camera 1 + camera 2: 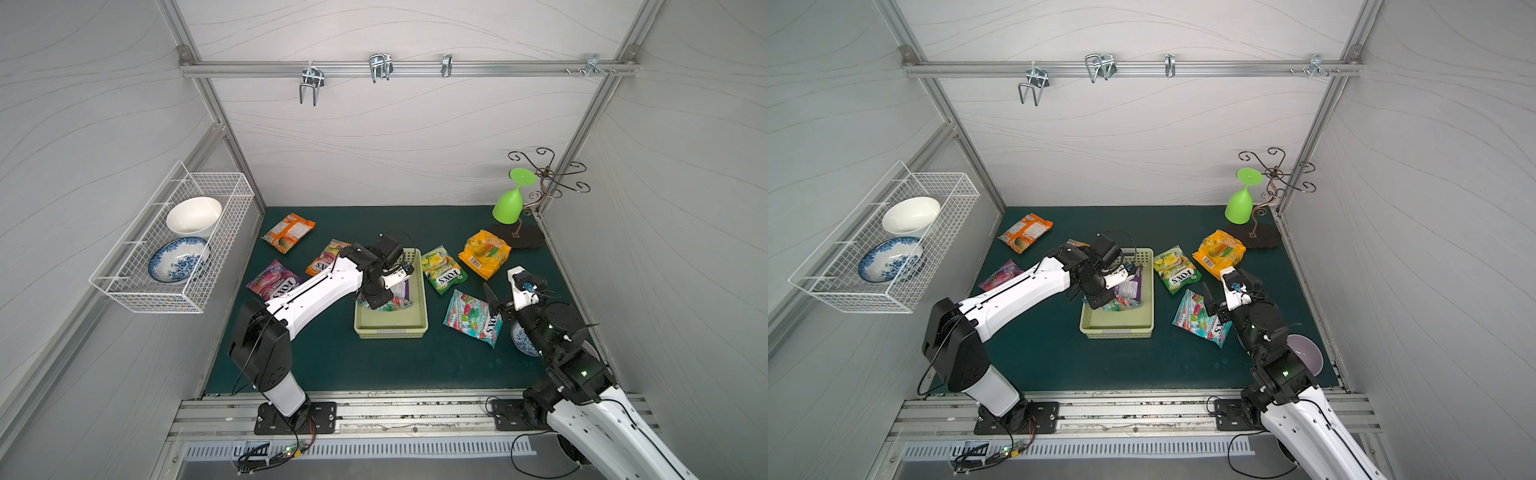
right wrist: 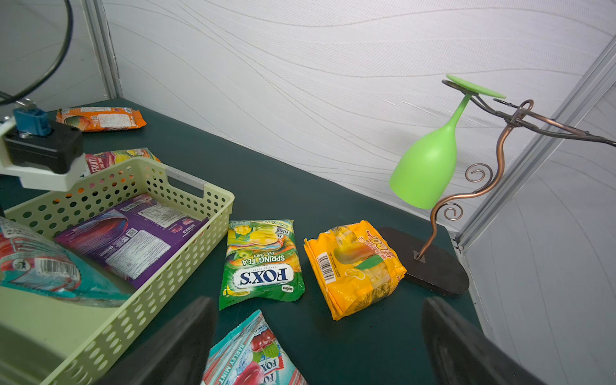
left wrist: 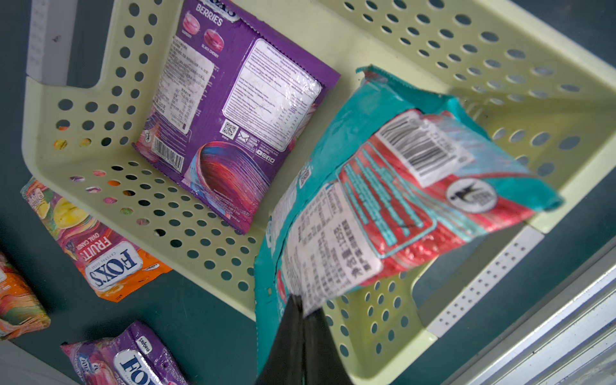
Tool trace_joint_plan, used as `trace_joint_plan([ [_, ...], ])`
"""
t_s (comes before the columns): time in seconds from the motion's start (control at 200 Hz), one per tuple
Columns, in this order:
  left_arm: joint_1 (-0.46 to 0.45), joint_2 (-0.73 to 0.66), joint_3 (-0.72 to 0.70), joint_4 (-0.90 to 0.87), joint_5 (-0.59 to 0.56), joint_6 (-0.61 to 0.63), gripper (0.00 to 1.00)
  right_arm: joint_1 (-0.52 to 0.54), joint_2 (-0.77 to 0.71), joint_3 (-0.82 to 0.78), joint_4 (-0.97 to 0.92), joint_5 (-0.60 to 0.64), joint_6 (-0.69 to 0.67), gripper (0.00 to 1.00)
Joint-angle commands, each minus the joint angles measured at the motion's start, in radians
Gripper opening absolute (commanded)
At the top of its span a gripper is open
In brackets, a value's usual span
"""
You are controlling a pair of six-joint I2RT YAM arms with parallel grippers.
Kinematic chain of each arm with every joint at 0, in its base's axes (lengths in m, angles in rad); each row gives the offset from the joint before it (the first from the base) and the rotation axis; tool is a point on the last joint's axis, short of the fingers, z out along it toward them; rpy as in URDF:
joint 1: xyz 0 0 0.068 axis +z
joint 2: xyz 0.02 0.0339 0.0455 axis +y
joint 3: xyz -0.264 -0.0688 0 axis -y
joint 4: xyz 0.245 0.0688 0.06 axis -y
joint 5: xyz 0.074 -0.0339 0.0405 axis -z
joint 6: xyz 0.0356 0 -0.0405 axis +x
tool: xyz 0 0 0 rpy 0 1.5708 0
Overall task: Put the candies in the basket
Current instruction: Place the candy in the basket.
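The pale yellow-green basket (image 1: 390,332) (image 3: 83,186) sits mid-table with a purple candy bag (image 3: 233,126) (image 2: 133,240) lying inside. My left gripper (image 3: 301,305) (image 1: 376,301) hangs over the basket, shut on the edge of a teal-and-red candy bag (image 3: 383,206) that droops into it. My right gripper (image 2: 316,336) (image 1: 494,305) is open and empty above another teal bag (image 1: 473,318) on the mat. A green bag (image 1: 442,270) and a yellow bag (image 1: 484,253) lie right of the basket. Orange (image 1: 289,232), fruit (image 1: 328,257) and pink-purple (image 1: 274,280) bags lie left of it.
A white wire basket (image 1: 174,249) holding two bowls hangs on the left wall. A green glass (image 1: 509,203) hangs from a copper rack on a dark base (image 1: 519,237) at the back right. A bowl (image 1: 1306,353) sits beside the right arm.
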Motion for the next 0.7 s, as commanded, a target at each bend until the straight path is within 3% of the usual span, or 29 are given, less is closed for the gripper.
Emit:
trace_joint_plan([
  [0.0,-0.012,-0.026,0.001,0.002,0.011,-0.014,0.28,0.000,-0.011,-0.004,0.023,-0.004,-0.011,0.99],
  [0.16,-0.022,-0.079,0.045,-0.078,0.105,-0.019,0.63,0.000,0.003,-0.002,0.025,-0.003,-0.015,0.99],
  [0.23,-0.023,-0.098,0.046,-0.078,0.143,-0.013,0.73,-0.001,-0.005,-0.003,0.022,-0.009,-0.013,0.99],
  [0.5,-0.022,-0.050,0.036,-0.038,0.114,0.002,0.73,0.000,-0.008,-0.003,0.021,-0.007,-0.015,0.99],
  [0.695,-0.022,0.003,0.016,-0.033,0.107,0.035,0.62,-0.001,-0.003,-0.003,0.019,-0.004,-0.018,0.99],
])
